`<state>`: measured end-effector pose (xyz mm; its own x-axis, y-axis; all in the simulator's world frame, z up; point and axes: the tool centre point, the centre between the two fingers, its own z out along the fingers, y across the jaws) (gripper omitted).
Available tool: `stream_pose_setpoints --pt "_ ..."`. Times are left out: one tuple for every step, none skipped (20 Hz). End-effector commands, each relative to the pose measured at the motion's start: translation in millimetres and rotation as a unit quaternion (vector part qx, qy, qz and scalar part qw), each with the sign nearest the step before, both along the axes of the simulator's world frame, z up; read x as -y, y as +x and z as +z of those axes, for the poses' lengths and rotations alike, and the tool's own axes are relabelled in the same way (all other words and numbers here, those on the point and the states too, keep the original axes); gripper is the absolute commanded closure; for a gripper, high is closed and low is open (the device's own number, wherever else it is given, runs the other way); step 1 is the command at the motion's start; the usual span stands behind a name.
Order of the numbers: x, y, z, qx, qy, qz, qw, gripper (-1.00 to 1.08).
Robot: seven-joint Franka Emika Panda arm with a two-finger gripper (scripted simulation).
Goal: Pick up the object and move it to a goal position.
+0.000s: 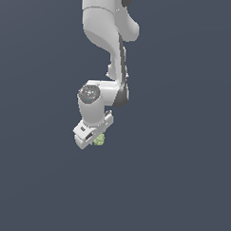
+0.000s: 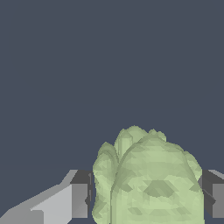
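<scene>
Fingers (image 2: 81, 200) of your gripper (image 1: 93, 139) seemingly pinched the lumpy object (image 2: 151, 179) between them, so a jerky carry risked slippage.

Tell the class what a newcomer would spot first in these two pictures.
First, the white arm hanging from the top of the exterior view against a plain dark grey backdrop. Next, the pale green blob tucked at the pincer at the arm's lower end. In the wrist view the bumpy blob looms large between the two fingers.
</scene>
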<state>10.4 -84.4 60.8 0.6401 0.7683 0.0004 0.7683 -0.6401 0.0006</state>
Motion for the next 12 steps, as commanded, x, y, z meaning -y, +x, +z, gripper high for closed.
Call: stream_pose_setpoints --pt "21 5 4 0.0 0.0 0.001 1.0 1.08" --pt "28 7 5 0.0 0.0 0.001 1.0 1.08" --pt "34 9 6 0.0 0.0 0.001 1.0 1.08" --pt "39 10 6 0.0 0.0 0.001 1.0 1.08" --pt "44 11 7 0.0 0.0 0.001 1.0 1.08" --pt "47 12 7 0.0 0.0 0.001 1.0 1.08" --pt "50 13 8 0.0 0.0 0.001 1.0 1.08" --pt "52 14 8 0.0 0.0 0.001 1.0 1.08" --pt "53 14 8 0.0 0.0 0.001 1.0 1.08" --pt "54 15 8 0.0 0.0 0.001 1.0 1.08" --pt "53 15 8 0.0 0.0 0.001 1.0 1.08" --pt "52 15 8 0.0 0.0 0.001 1.0 1.08"
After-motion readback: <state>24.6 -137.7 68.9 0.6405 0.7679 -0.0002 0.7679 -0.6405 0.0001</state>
